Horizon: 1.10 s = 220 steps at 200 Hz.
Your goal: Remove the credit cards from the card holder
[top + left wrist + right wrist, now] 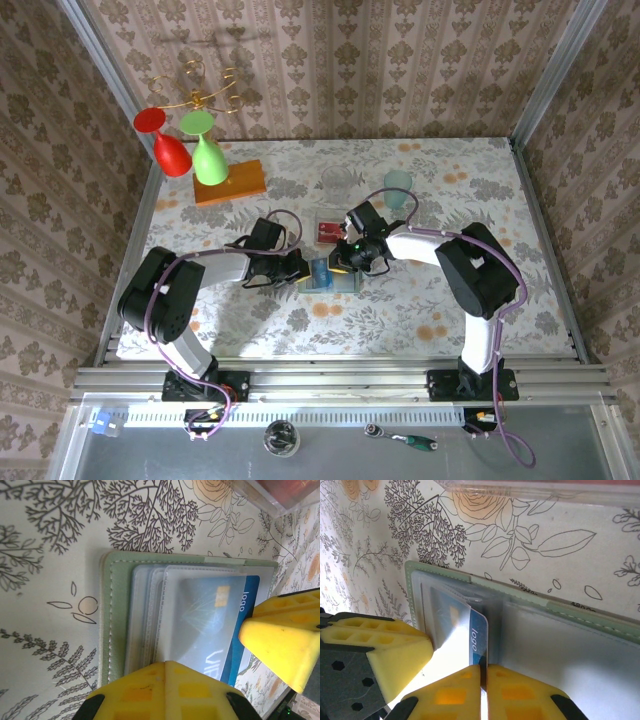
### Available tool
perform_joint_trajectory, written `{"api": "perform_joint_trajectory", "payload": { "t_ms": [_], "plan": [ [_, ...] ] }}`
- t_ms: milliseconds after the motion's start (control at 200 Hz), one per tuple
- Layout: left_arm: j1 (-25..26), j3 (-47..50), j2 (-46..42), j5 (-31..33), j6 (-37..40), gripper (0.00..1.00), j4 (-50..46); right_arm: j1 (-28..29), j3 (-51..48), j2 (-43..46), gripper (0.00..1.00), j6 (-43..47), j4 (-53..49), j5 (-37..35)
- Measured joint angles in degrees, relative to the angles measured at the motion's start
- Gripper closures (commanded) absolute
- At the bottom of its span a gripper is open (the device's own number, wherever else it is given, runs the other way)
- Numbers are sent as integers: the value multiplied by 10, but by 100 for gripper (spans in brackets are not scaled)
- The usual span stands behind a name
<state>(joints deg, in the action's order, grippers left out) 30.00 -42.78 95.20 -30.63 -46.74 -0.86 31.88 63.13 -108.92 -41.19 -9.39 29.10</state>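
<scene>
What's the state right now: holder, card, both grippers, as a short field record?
card holder: open flat on the table, clear slots facing up
blue card: sticking partly out of its slot
left gripper: shut, tip at the holder's edge
right gripper: slightly open around the blue card's edge
clear tray: just beyond the holder, something red inside

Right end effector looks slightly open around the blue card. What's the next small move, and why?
Probably close the right end effector and draw it gently back, sliding the blue plastic credit card out of its clear sleeve. It appears slightly open around the card's exposed edge, while the left end effector rests on the pale green folding card holder, steadying it.
</scene>
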Motion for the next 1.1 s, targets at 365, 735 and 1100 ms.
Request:
{"api": "perform_joint_trajectory", "payload": {
  "t_ms": [365,735,1100],
  "plan": [
    [0,0,1,0,0,100,0,-3,-17,20,90,0,0,-1],
    [0,-10,8,0,0,100,0,-22,-34,63,90,19,-42,-10],
    [7,-11,15,0,-7,100,23,-23,-34,79,90,37,-91,-18]
  ]
}}
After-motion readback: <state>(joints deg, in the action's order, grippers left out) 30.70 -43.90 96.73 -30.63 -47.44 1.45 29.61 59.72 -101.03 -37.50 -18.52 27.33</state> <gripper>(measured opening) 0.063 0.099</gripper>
